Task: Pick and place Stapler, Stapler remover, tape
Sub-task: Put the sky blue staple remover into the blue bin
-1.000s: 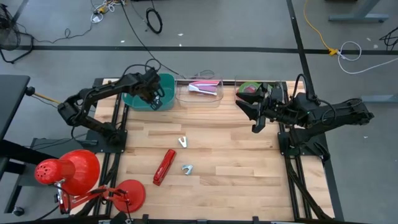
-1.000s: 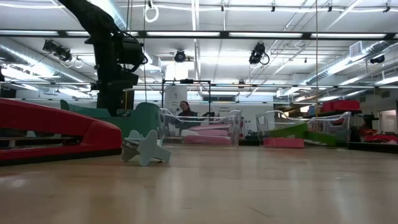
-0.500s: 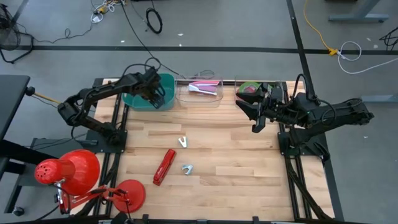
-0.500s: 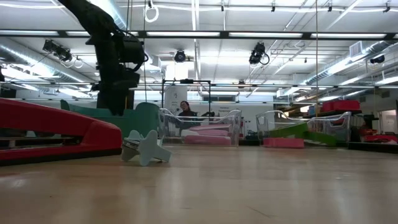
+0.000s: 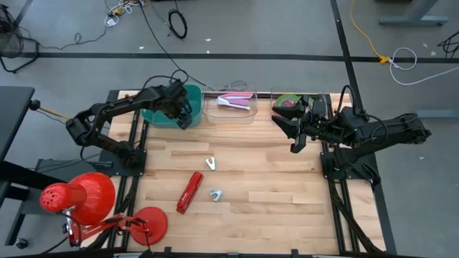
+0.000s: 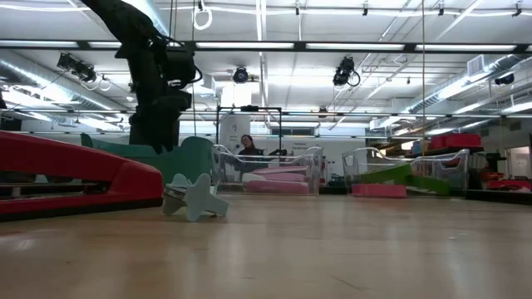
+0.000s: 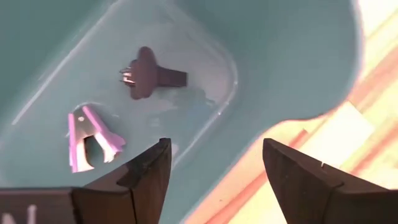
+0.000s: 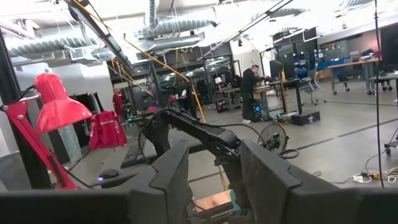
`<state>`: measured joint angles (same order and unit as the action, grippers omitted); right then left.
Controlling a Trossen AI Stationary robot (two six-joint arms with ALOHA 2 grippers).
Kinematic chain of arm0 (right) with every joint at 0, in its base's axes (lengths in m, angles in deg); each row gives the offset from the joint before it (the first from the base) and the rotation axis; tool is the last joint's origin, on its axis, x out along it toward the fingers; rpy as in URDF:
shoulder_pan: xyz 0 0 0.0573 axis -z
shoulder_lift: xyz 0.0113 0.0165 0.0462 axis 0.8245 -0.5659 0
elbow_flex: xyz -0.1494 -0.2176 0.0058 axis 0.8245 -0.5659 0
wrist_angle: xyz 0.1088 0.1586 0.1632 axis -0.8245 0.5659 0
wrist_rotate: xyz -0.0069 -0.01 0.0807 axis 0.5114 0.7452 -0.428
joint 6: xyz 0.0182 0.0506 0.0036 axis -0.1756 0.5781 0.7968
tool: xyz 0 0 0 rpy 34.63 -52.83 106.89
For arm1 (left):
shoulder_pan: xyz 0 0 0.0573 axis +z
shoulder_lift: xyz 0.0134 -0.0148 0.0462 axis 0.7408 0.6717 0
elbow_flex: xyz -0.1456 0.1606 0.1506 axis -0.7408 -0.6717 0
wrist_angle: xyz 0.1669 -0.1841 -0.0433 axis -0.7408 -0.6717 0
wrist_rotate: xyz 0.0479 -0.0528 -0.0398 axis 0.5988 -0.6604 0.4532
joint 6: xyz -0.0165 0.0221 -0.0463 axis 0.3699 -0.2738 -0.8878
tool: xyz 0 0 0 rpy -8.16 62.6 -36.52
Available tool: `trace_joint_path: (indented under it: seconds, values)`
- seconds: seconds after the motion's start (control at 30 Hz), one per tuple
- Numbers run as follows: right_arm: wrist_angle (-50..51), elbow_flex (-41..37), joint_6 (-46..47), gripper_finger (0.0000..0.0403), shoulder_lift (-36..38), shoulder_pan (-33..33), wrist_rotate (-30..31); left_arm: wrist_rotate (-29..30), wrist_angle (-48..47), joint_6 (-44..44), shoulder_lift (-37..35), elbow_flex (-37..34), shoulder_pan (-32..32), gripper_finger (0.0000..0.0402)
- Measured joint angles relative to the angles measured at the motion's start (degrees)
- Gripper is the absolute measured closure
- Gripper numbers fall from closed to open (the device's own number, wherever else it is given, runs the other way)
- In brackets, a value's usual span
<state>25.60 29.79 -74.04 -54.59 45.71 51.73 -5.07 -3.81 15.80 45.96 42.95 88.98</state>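
The tape point(image 5: 287, 102) lies in a clear bin point(image 5: 285, 109) at the counter's far right edge, largely hidden behind the right gripper point(image 5: 292, 133), so only one green and one red-pink piece can be made out and the rolls cannot be counted. One red stapler point(image 5: 189, 192) lies on the wooden counter point(image 5: 265, 193), near its front. Two pale staple removers point(image 5: 211, 164) point(image 5: 216, 194) rest on the counter beside it, one beyond the stapler and one just to its right. Two more staple removers sit inside the teal bin point(image 7: 292, 56): a dark one point(image 7: 151, 73) and a pink one point(image 7: 87, 135), apart from each other. The middle clear bin point(image 5: 231, 104) holds pink items too small to name.

The left gripper point(image 7: 214, 171) hangs over the teal bin, its fingers point(image 7: 149, 177) spread apart and holding nothing. The right gripper hovers over the counter's right side near the tape bin, fingers point(image 8: 168, 180) partly apart and empty.
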Motion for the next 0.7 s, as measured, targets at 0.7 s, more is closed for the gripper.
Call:
trace_joint_path:
  seconds: [0.7]
  values:
    - [0.66, 0.0, 0.0, 0.0257, 0.0, 0.0, 0.0, -0.9, -6.59, 1.63, -0.63, 18.44, -9.57, 0.0163]
